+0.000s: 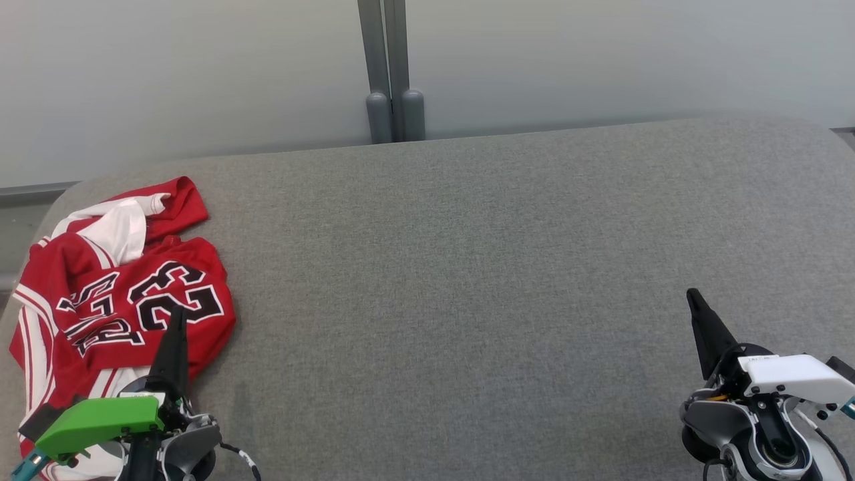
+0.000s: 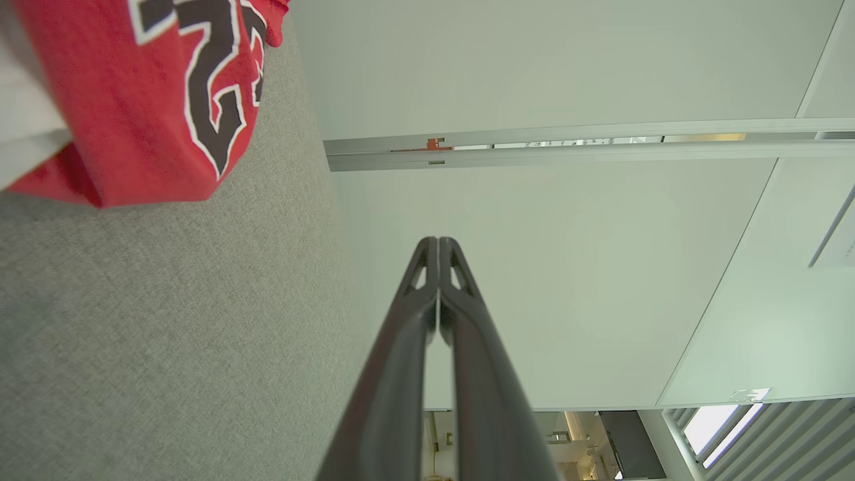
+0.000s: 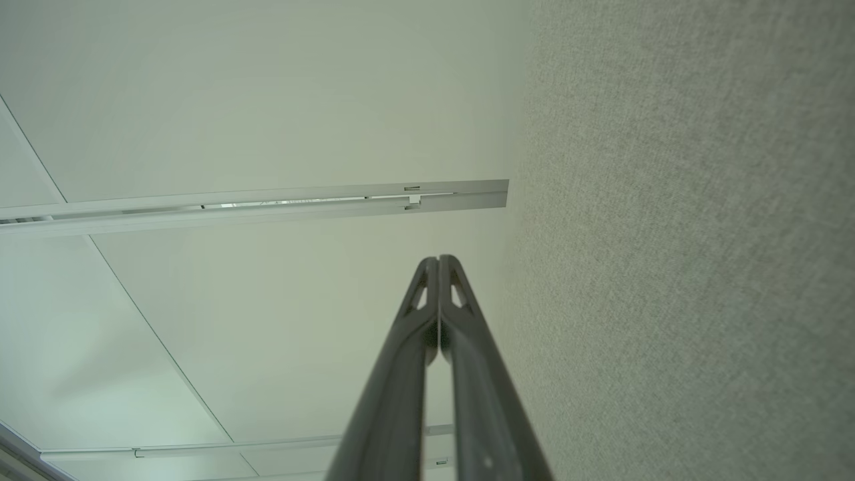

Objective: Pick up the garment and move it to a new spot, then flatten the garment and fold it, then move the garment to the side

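Grey felt surface (image 1: pixel 467 267), crumpled red garment (image 1: pixel 113 347)

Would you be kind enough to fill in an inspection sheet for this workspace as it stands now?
Surface: grey fabric surface, flat, mostly bare.
Job's things: red jersey crumpled at the left end, "23" face up, white inside showing at its far edge; not flattened or folded.
Clutter: nothing seen.
End effectors: left end effector shut and empty, in front of the jersey's near part in the head view; right end effector shut and empty, over bare fabric.
Cables: striped cable loops at the left wrist.
Surroundings: pale wall panels and a grey post behind.
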Controlling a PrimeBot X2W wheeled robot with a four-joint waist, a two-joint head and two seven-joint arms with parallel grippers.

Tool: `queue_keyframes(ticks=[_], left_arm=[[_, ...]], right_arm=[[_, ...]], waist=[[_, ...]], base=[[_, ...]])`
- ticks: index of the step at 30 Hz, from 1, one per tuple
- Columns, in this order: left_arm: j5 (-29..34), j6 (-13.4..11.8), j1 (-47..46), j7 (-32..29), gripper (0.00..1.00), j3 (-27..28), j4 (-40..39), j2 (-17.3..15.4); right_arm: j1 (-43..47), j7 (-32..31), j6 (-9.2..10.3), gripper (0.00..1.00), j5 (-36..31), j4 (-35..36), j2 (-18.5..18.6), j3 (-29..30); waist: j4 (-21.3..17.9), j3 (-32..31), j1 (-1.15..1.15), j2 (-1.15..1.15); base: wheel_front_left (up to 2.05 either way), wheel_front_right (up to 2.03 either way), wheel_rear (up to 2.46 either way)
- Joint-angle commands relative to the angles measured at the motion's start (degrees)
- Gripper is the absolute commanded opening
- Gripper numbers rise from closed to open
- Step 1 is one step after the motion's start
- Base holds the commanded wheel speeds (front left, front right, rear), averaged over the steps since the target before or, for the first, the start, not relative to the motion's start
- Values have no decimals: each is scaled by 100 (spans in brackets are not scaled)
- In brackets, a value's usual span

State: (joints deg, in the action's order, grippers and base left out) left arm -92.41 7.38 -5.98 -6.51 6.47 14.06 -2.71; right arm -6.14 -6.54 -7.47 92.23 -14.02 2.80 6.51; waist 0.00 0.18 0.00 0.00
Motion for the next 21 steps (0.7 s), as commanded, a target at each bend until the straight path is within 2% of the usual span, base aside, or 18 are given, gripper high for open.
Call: queue_keyframes(ticks=[1,21], left_arm=[[11,34,-82,-17,0,14,0,-46],[11,34,-82,-18,0,14,0,-46]], right_arm=[[-30,-8,-6,0,36,-7,22,-1],[-31,-8,-6,0,36,-7,22,-1]], waist=[[0,0,0,0],[0,0,0,0]], base=[[0,0,0],[0,0,0]])
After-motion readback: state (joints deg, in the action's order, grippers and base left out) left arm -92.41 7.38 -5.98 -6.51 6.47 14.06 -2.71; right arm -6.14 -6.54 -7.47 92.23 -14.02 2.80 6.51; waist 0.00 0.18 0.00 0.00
